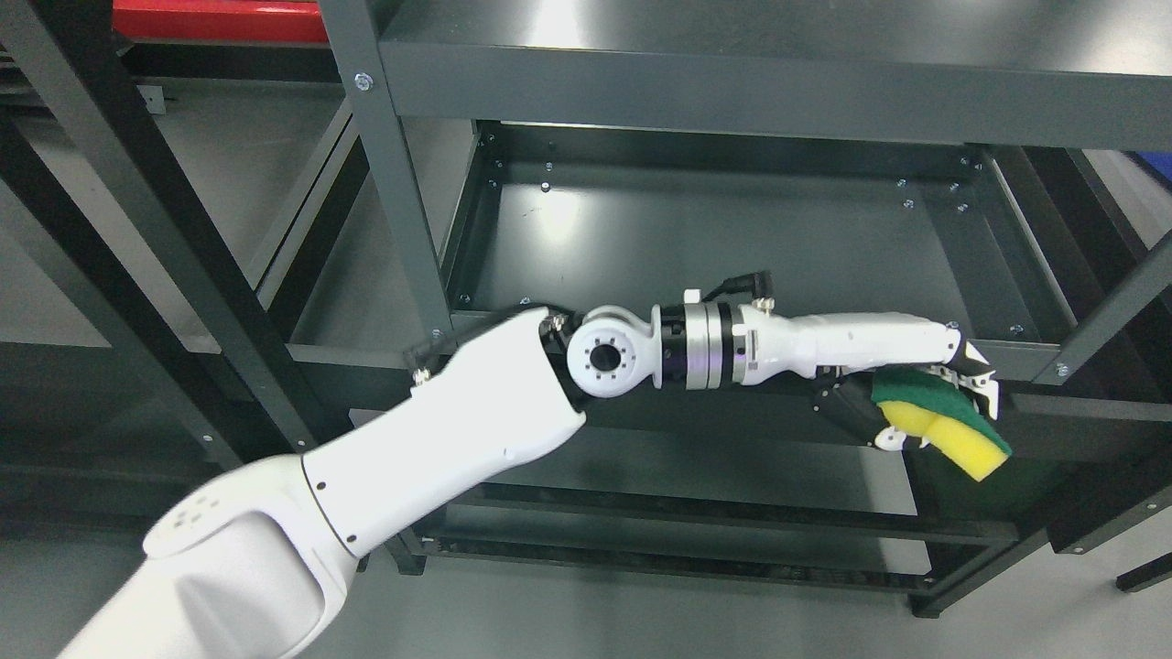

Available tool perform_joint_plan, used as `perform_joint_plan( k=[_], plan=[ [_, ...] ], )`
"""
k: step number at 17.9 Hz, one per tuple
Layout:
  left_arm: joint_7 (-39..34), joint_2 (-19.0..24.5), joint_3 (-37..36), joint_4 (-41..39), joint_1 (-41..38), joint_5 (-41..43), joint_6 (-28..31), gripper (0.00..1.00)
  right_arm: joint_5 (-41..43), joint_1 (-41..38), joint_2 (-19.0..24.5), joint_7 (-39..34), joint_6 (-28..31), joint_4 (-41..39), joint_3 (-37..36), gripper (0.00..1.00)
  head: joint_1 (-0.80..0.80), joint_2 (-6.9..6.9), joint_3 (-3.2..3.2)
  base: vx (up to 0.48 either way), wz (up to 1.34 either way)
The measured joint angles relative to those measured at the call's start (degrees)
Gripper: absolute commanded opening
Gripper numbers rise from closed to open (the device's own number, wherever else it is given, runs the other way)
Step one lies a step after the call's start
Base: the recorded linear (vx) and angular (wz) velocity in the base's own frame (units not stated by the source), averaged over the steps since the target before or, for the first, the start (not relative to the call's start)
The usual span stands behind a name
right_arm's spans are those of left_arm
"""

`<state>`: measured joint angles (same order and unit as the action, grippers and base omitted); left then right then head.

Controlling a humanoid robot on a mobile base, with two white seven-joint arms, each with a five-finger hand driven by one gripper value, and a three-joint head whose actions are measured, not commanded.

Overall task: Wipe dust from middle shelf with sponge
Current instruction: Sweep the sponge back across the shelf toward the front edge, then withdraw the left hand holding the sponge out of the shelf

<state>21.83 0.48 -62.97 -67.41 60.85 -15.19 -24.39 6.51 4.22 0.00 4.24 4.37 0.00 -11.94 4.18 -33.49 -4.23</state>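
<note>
Head view: a soft, light sponge (pixel 948 426) was bent in the left hand's (pixel 902 380) pinching fingers (pixel 978 377), by the middle shelf's (pixel 732 247) front right edge.

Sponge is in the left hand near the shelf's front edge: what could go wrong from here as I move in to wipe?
1. The sponge is bent in the left hand, so little of it may lie flat on the middle shelf.
2. The hand sits in front of the shelf's front rail, near the right post; moving inward, the fingers could catch either.
3. The top shelf is above the middle one, which may limit lifting.
</note>
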Motion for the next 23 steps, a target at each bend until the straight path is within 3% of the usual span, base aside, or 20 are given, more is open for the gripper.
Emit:
perform_joint_plan(
  k=[4,7,12,18,23],
  plan=[
    [-16.59,-0.17,5.94,-2.55,-12.24,-0.3,0.5,0.03,0.0,0.0,0.0,0.0,0.0,0.0,0.0,1.0,0.0,0.0,0.0,0.0,0.0],
    [-23.37,-0.23,11.65,-5.76,-18.79,-0.27,4.26,0.03,0.0,0.0,0.0,0.0,0.0,0.0,0.0,1.0,0.0,0.0,0.0,0.0,0.0],
    [-25.67,-0.33,24.68,-14.06,-31.81,0.4,7.48,0.03,0.0,0.0,0.0,0.0,0.0,0.0,0.0,1.0,0.0,0.0,0.0,0.0,0.0],
    [-26.01,-0.4,39.91,-22.11,-43.45,0.72,6.66,0.03,0.0,0.0,0.0,0.0,0.0,0.0,0.0,1.0,0.0,0.0,0.0,0.0,0.0],
    [-26.02,-0.43,48.18,-26.03,-50.08,0.76,5.24,0.03,0.0,0.0,0.0,0.0,0.0,0.0,0.0,1.0,0.0,0.0,0.0,0.0,0.0]
  ],
)
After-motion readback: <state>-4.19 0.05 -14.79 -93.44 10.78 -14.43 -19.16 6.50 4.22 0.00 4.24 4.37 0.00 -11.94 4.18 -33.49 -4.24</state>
